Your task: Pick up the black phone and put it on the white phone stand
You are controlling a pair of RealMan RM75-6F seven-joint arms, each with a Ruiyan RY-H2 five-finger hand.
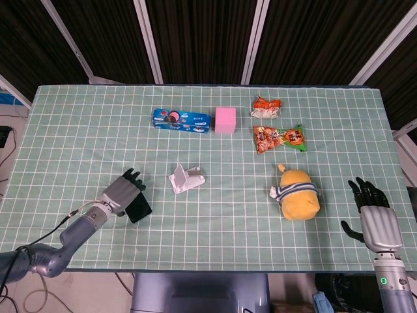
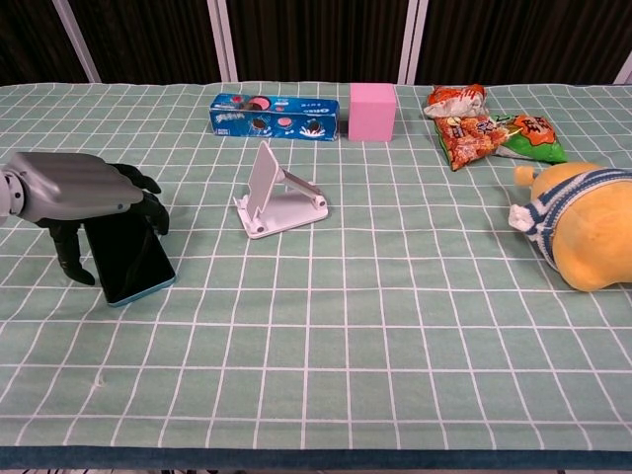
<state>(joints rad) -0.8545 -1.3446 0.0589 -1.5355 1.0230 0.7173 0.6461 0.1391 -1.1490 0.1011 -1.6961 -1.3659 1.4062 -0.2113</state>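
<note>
The black phone [image 1: 139,210] [image 2: 131,257] lies flat on the green checked cloth near the front left. My left hand [image 1: 122,191] [image 2: 79,188] hovers over its far end, fingers draped past the right edge and thumb down at the left edge. I see no firm grip on it. The hand hides the phone's top part. The white phone stand [image 1: 186,178] [image 2: 279,197] sits empty a short way to the right of the phone. My right hand [image 1: 373,212] stays at the front right edge, fingers spread and holding nothing; only the head view shows it.
A blue cookie box [image 1: 181,120] [image 2: 277,116] and a pink cube [image 1: 225,120] [image 2: 372,111] lie behind the stand. Snack packets [image 1: 279,138] [image 2: 494,133] are at the back right. A yellow plush toy [image 1: 297,193] [image 2: 583,232] lies on the right.
</note>
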